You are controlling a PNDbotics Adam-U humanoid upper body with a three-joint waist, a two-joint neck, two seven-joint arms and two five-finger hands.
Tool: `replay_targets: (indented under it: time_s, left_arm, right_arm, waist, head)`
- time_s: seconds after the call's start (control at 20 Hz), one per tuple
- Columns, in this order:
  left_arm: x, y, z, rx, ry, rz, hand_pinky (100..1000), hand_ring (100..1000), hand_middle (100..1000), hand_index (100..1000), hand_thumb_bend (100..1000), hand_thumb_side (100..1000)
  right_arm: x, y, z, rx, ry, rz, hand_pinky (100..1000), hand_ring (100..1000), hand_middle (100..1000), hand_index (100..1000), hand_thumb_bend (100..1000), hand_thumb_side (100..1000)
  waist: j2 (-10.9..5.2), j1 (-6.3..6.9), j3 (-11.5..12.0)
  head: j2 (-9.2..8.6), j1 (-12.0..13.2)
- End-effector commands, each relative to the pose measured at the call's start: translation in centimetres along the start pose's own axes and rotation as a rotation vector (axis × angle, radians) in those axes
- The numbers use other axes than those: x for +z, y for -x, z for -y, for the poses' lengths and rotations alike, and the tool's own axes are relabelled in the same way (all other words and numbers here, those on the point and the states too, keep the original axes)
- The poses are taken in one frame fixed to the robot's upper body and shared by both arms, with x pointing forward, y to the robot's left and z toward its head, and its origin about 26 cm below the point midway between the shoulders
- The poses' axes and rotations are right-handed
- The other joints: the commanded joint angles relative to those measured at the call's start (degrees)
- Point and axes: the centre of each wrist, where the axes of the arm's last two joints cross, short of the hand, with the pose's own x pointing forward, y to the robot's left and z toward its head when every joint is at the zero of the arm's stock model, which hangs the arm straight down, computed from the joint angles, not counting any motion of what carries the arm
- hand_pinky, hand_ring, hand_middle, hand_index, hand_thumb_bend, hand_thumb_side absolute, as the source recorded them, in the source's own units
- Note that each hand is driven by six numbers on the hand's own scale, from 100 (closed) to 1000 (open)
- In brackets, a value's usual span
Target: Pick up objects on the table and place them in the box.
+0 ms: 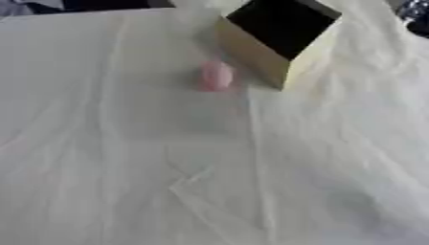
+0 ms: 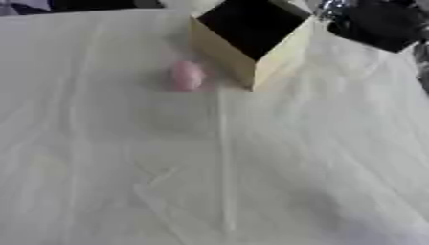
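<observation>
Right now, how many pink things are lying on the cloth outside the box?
1. A small pink object lies on the white cloth, just left of the open box. The box's dark inside could hide others.

One box (image 1: 266,48) is counted, open, with a dark inside. One small pink thing (image 1: 215,75) is counted just beside the box. One worktop (image 1: 126,158) is counted, covered by one pale creased cloth. One dark shape (image 2: 378,24) is counted at the upper right corner.
</observation>
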Motion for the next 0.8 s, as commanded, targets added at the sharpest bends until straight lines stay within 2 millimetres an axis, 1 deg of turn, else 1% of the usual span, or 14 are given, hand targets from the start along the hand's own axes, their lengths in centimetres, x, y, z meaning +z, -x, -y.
replay_targets:
  time_s: [0.05, 0.6, 0.65, 0.7, 0.8]
  left_arm:
    - [-1.0, -0.9, -0.4, -0.019, 0.011, 0.047, 656, 653, 739, 822, 100, 697]
    - [-1.2, -1.0, -0.4, -0.036, 0.013, 0.035, 654, 652, 739, 821, 100, 703]
    - [-1.4, -1.1, -0.4, -0.046, 0.013, 0.029, 654, 651, 738, 821, 100, 703]
    - [-1.8, -1.3, -0.4, -0.067, 0.024, 0.028, 654, 651, 737, 820, 100, 683]
    - [-2.9, -2.0, -0.2, -0.137, 0.074, 0.023, 654, 652, 737, 822, 100, 667]
  right_arm:
    - [-0.1, -0.4, 1.2, 0.035, 0.025, 0.022, 876, 820, 800, 926, 100, 890]
    - [0.0, -0.3, 1.3, 0.037, 0.037, 0.018, 876, 818, 799, 924, 100, 880]
    - [0.1, -0.3, 1.3, 0.038, 0.038, 0.017, 877, 818, 799, 923, 100, 879]
    - [0.1, -0.3, 1.3, 0.041, 0.038, 0.015, 878, 819, 799, 922, 100, 878]
    - [0.2, -0.2, 1.4, 0.047, 0.041, 0.012, 878, 820, 800, 923, 100, 875]
  waist:
    - [-0.9, 0.03, 0.0]
    - [-1.0, 0.13, 0.2]
    - [-1.05, 0.14, 0.2]
    - [-1.16, 0.16, 0.3]
    - [-1.41, 0.26, 0.4]
  head:
    - [-0.11, 0.3]
    - [0.08, 0.8]
    - [0.15, 0.8]
    - [0.31, 0.7]
    - [0.67, 0.7]
